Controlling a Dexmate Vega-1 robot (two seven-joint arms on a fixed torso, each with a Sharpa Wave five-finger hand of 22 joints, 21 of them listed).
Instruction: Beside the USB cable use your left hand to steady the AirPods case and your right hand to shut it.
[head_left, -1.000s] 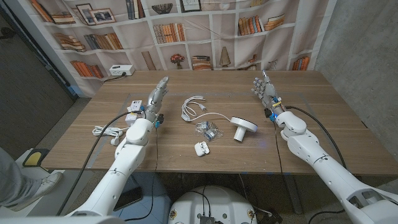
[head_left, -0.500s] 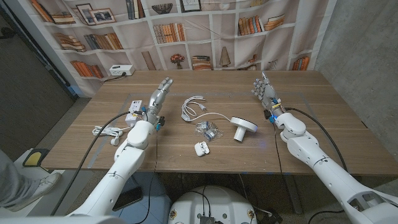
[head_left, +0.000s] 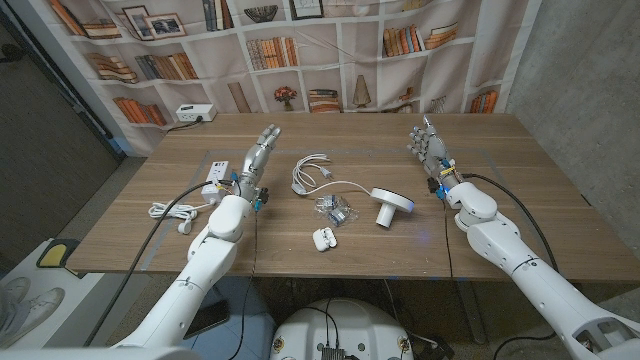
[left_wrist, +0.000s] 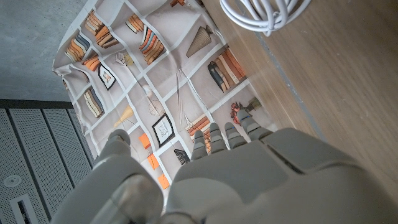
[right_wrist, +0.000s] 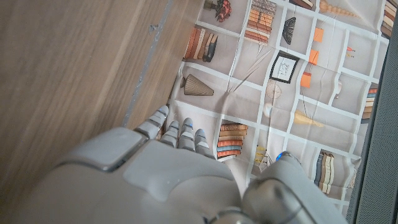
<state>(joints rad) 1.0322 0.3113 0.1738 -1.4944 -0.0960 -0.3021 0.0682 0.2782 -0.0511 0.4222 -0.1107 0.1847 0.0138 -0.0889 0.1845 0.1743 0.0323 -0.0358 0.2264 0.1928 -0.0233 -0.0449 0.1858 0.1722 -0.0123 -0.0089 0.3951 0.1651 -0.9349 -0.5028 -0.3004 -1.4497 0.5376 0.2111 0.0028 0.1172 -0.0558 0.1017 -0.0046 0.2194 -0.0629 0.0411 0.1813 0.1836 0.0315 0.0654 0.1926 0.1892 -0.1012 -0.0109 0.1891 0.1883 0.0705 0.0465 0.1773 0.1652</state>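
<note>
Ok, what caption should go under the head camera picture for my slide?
Both robot hands, left hand and right hand, raised open over the table, earbud case lying open near the white cable.

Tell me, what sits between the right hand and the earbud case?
In the head view, a white round stand lies between the right hand and the case.

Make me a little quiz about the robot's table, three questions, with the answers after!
1. True or false: the left hand grips the AirPods case.
2. What lies closest to the AirPods case? A) the white USB cable B) the clear wrappers C) the white power strip
3. Fill in: the right hand holds ____.

Key: 1 false, it is raised apart from the case, fingers spread. 2 B. 3 nothing.
</note>
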